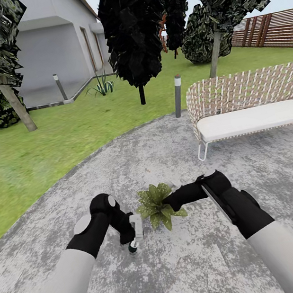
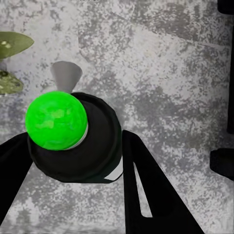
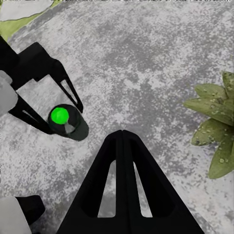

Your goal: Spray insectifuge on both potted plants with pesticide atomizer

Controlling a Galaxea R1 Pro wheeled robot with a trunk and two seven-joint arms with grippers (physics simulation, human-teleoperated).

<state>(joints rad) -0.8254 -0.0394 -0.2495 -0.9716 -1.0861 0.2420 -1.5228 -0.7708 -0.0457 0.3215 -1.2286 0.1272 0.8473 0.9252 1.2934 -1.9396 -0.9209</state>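
dark green pesticide atomizer (image 1: 133, 247) upright low left of centre on the grey patio (image 1: 196, 262), clamped by the left gripper (image 1: 132, 235), nozzle toward the potted plant (image 1: 159, 205) just beside, presumably to spray; right gripper (image 3: 123, 137) pinched together, empty.

One potted plant (image 1: 158, 205) sits on the patio (image 1: 186, 264), with one atomizer (image 1: 133, 246) just beside it. One bench stands on the patio; beyond the patio stand two bollard lights (image 1: 178, 95), one spiky plant (image 1: 102, 85) and one house (image 1: 58, 42).
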